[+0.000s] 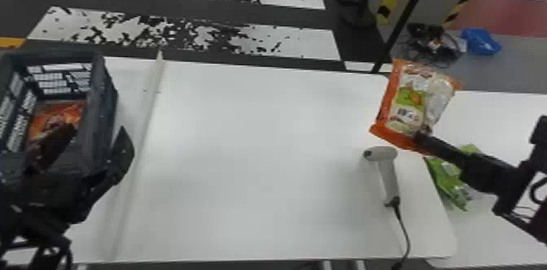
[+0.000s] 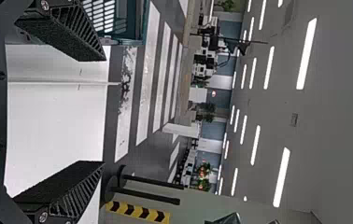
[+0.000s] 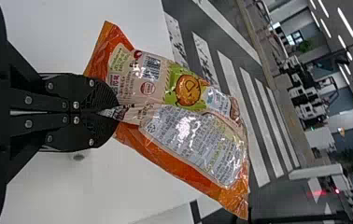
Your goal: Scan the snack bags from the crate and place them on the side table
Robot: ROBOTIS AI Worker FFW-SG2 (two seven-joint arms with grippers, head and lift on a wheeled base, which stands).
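Sitting at your far left, the crate (image 1: 99, 102) has an orange snack bag (image 1: 63, 111) in it. Your left claw (image 1: 97, 131) is open by the crate. The scanner (image 1: 388, 173) is on the white table (image 1: 260, 147). Your right claw (image 1: 421, 137) pinches one more orange bag (image 1: 413, 100). A green bag (image 1: 449, 183) lies on the side table (image 1: 508, 118).

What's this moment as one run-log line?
right gripper: shut on orange-edged snack bag; left gripper: open, by crate; crate: orange bag inside; scanner: on main table; green bag: on side table
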